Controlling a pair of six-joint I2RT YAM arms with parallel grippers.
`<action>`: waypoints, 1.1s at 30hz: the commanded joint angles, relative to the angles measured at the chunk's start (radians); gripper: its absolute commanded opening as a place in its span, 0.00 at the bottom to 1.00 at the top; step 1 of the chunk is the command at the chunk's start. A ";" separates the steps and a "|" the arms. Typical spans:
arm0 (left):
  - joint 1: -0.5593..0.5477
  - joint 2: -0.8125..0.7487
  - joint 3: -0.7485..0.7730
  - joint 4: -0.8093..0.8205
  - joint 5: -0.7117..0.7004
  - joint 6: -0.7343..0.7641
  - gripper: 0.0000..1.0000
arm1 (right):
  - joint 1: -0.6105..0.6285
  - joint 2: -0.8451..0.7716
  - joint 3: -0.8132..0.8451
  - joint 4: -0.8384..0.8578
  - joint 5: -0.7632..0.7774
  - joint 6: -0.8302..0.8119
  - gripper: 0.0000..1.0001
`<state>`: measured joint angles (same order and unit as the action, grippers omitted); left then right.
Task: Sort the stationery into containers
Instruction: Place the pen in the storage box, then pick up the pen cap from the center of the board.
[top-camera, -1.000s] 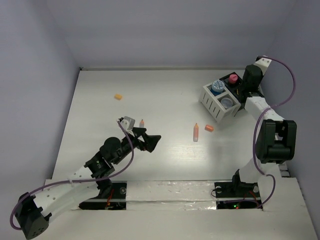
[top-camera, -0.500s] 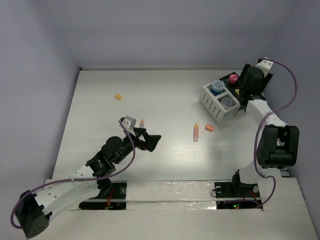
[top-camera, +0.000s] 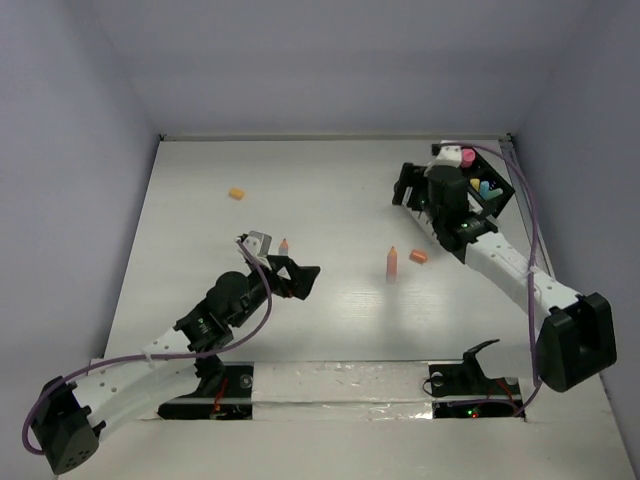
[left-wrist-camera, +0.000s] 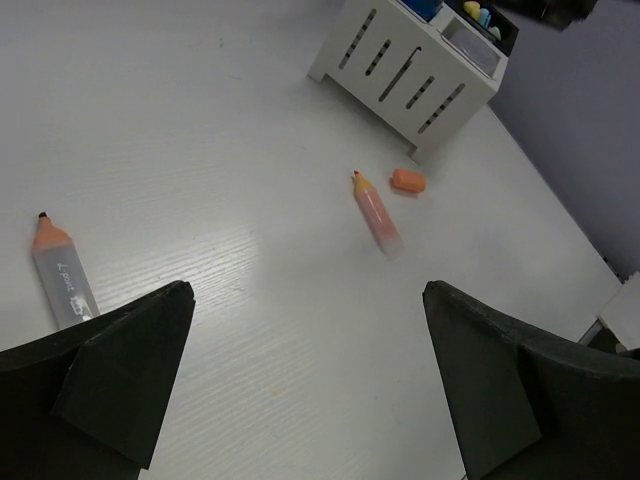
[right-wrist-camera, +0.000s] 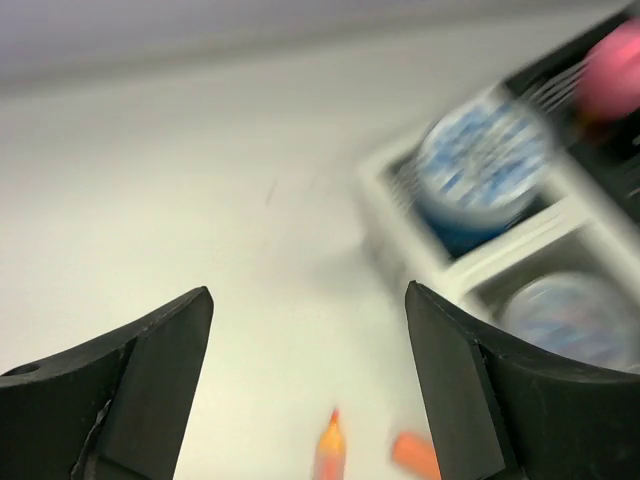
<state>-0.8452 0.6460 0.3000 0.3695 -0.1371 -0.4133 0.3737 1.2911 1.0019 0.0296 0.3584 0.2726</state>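
Observation:
The organizer (top-camera: 492, 200) stands at the back right, largely covered by my right arm; its black half holds yellow and blue pieces (top-camera: 485, 187) and a pink jar (top-camera: 466, 157). In the blurred right wrist view its white half (right-wrist-camera: 385, 205) holds a blue jar (right-wrist-camera: 485, 165) and a grey jar (right-wrist-camera: 570, 315). My right gripper (top-camera: 408, 188) (right-wrist-camera: 308, 295) hangs open and empty left of the white half. An orange marker (top-camera: 392, 263) (left-wrist-camera: 375, 212) and an orange cap (top-camera: 418, 257) (left-wrist-camera: 408, 180) lie mid-table. My left gripper (top-camera: 297, 278) (left-wrist-camera: 308, 300) is open, beside a grey marker with an orange tip (top-camera: 284, 245) (left-wrist-camera: 62, 275).
A small orange piece (top-camera: 236, 193) lies alone at the back left. The grey walls close off the table at the back and on both sides. The white slatted side of the organizer (left-wrist-camera: 410, 60) faces the left wrist camera.
My right gripper has opened and swung from the black half leftward across the organizer toward mid-table. The left arm has barely moved.

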 joint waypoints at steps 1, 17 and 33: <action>-0.005 -0.003 0.031 0.025 -0.056 -0.030 0.99 | 0.071 0.042 -0.043 -0.155 -0.166 0.050 0.84; 0.338 0.481 0.381 -0.098 -0.158 -0.223 0.99 | 0.177 -0.045 -0.133 -0.149 -0.501 0.025 0.83; 0.615 1.009 0.735 -0.168 -0.248 -0.275 0.77 | 0.214 -0.222 -0.381 0.070 -0.763 0.112 0.82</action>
<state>-0.2497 1.6421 0.9417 0.2298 -0.3462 -0.6792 0.5713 1.1000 0.6331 -0.0132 -0.3264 0.3607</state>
